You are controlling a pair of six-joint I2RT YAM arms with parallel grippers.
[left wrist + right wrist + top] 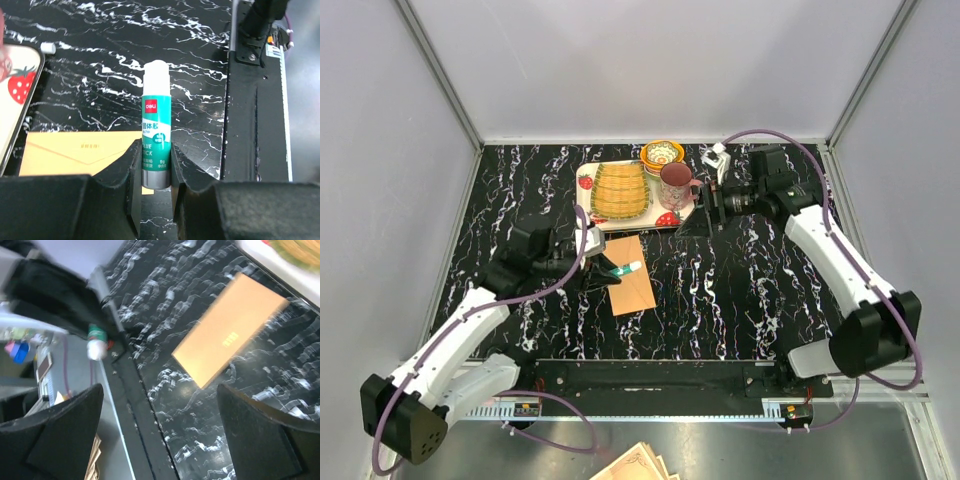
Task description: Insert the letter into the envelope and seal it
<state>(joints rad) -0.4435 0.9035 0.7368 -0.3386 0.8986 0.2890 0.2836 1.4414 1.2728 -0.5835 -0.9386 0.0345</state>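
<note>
The orange-tan envelope (634, 281) lies flat on the black marbled table just in front of the tray; it also shows in the left wrist view (75, 150) and, blurred, in the right wrist view (230, 335). My left gripper (604, 267) (156, 172) is shut on a green and white glue stick (624, 269) (156, 125), held over the envelope's middle with its white cap pointing away from the fingers. My right gripper (708, 208) (160, 430) hangs open and empty beside the tray's right end, above the table. The letter is not in view.
A white strawberry-print tray (584, 180) at the back carries a woven yellow-green mat (619, 188) and a pink mug (675, 183). A patterned bowl (662, 154) stands behind it. A stack of ornate beige paper (635, 465) lies in front of the arm bases.
</note>
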